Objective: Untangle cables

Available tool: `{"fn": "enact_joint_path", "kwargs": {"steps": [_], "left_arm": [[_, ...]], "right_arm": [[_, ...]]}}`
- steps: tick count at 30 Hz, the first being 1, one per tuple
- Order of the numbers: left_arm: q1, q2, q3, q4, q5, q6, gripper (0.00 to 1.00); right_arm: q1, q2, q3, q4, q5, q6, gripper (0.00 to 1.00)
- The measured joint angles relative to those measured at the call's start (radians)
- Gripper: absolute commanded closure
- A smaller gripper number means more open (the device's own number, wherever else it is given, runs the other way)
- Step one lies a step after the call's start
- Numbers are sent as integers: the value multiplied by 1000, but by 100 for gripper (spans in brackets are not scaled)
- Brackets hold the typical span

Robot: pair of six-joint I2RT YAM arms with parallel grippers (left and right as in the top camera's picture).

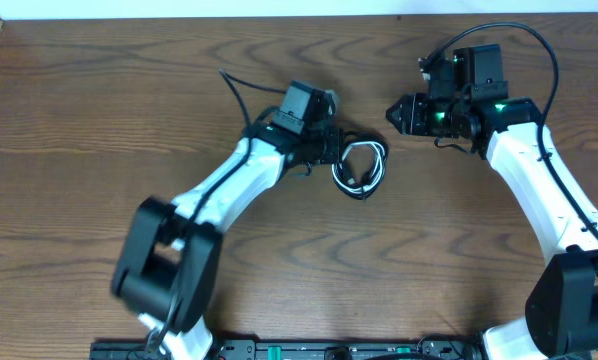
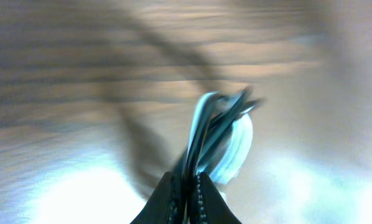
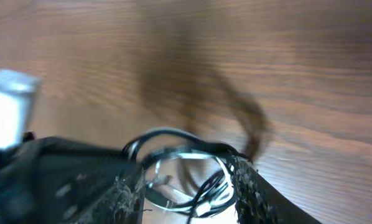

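The cables [image 1: 361,168] are a small coil of black and white cords held up off the table by my left gripper. My left gripper [image 1: 331,150] sits at the coil's left edge. In the left wrist view the jaws [image 2: 187,186] are shut on a bunch of the black and white strands [image 2: 220,130]. My right gripper [image 1: 392,113] is up and to the right of the coil and not touching it. In the right wrist view its fingers [image 3: 187,168] stand apart, and the coil [image 3: 186,186] shows between them, further off. That view is blurred.
The table [image 1: 99,120] is brown wood grain. A black wire [image 1: 234,92] arcs from the left arm's wrist toward the back left. The right arm's own black wire [image 1: 539,45] loops at the back right. A black rail [image 1: 279,350] runs along the front edge.
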Motion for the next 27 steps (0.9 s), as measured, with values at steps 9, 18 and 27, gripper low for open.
{"fn": "enact_joint_path", "kwargs": {"steps": [9, 18, 27], "left_arm": [[40, -101, 0, -68, 274, 45, 93], [150, -100, 0, 55, 619, 47, 93], [201, -100, 0, 231, 835, -2, 93]], "right_arm": [[-2, 0, 0, -42, -194, -7, 59], [-3, 0, 0, -133, -53, 1, 55], [-36, 0, 0, -97, -47, -57, 53]]}}
